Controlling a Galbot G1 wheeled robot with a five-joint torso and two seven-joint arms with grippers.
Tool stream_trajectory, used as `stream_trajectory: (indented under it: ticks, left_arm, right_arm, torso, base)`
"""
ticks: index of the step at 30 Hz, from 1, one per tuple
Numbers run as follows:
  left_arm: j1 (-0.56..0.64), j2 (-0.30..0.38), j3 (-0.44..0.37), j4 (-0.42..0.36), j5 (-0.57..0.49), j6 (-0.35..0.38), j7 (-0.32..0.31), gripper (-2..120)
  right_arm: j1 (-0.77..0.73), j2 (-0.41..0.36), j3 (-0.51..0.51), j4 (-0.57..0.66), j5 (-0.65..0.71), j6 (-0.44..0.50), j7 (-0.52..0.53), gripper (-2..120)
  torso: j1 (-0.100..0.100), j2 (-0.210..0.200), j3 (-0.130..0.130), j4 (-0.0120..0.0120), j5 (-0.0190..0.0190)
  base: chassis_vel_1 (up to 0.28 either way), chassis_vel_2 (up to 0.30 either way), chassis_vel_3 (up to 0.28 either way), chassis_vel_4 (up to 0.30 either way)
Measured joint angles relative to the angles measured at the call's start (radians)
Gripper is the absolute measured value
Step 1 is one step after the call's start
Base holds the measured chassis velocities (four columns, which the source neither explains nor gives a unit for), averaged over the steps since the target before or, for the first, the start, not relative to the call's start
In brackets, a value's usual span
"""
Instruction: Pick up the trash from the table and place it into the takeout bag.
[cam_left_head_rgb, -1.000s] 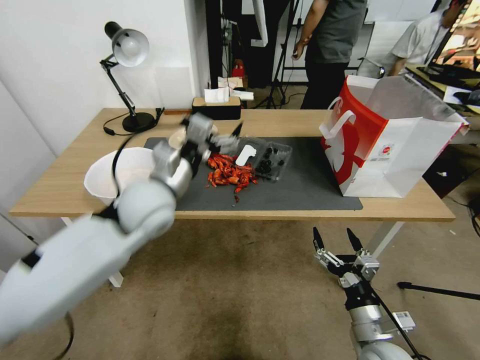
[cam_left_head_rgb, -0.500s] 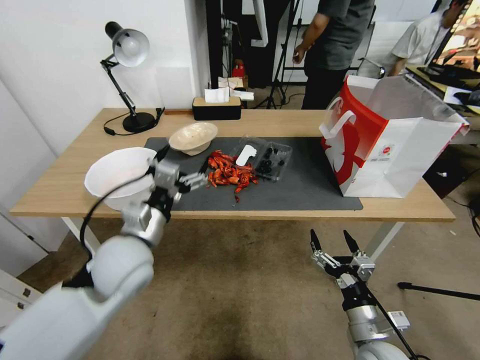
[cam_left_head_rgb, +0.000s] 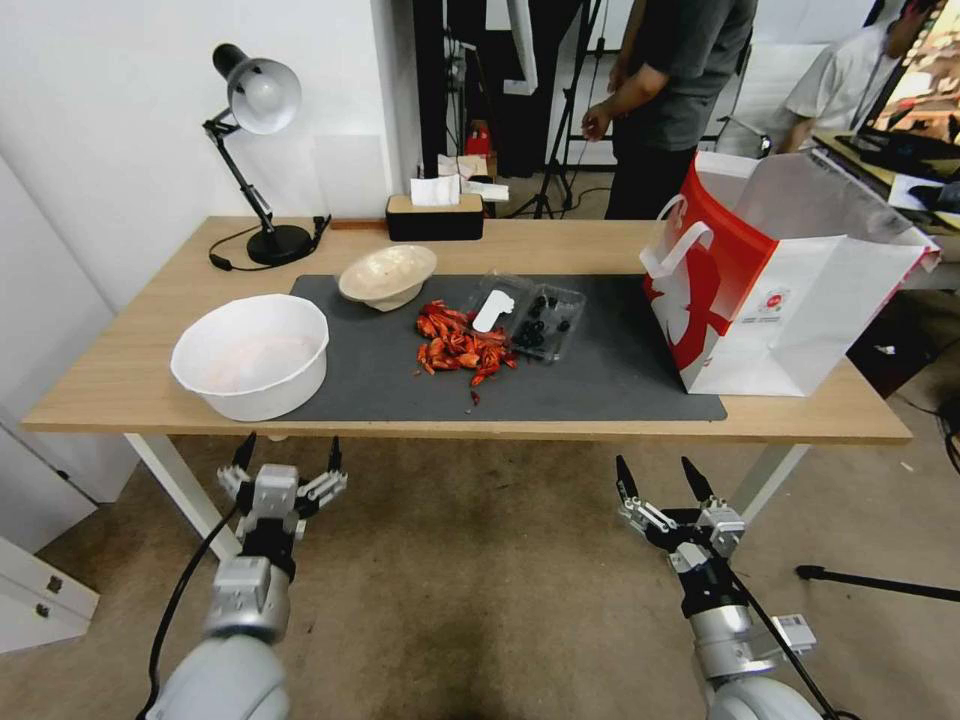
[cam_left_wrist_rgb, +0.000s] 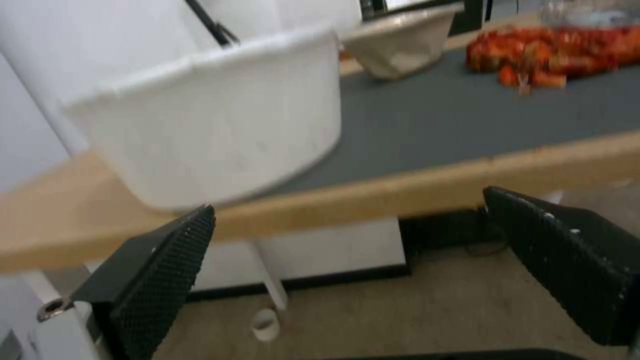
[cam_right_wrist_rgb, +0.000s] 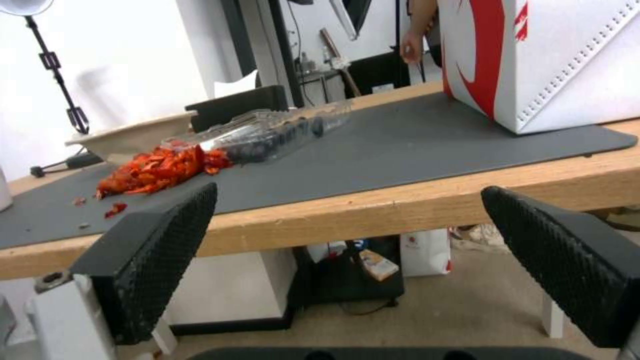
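**Both grippers low before the table, jaws spread and empty**

The left gripper (cam_left_head_rgb: 288, 468) and right gripper (cam_left_head_rgb: 657, 488) hang below the table's (cam_left_head_rgb: 120, 380) front edge. On the dark grey mat (cam_left_head_rgb: 600, 380) lies a loose red heap of trash (cam_left_head_rgb: 458, 348), just beside a clear tray (cam_left_head_rgb: 528, 312) of dark bits; a shallow beige bowl (cam_left_head_rgb: 388, 275) sits behind. The red-and-white takeout bag (cam_left_head_rgb: 790, 290) stands open at the right end.

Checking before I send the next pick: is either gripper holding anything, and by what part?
Nothing is held. Left gripper and right gripper both hang open and empty below the table edge.
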Motion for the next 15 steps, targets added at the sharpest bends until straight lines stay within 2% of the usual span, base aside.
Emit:
stream_trajectory:
  ticks: [5,15]
  left_arm:
    - [-0.020,-0.024,0.015,0.083,-0.019,-0.064,0.051,100]
    - [-0.034,-0.027,0.018,0.087,-0.024,-0.068,0.062,100]
  right_arm:
    - [-0.003,-0.010,0.008,0.004,0.006,0.001,0.000,100]
    - [-0.006,-0.011,0.012,0.011,0.008,0.001,0.000,100]
  torso:
    - [0.000,0.000,0.000,0.0001,0.0000]
    - [0.000,0.000,0.000,0.0001,0.0002]
  base:
    - [0.000,0.000,0.000,0.000]
    - [0.000,0.000,0.000,0.000]
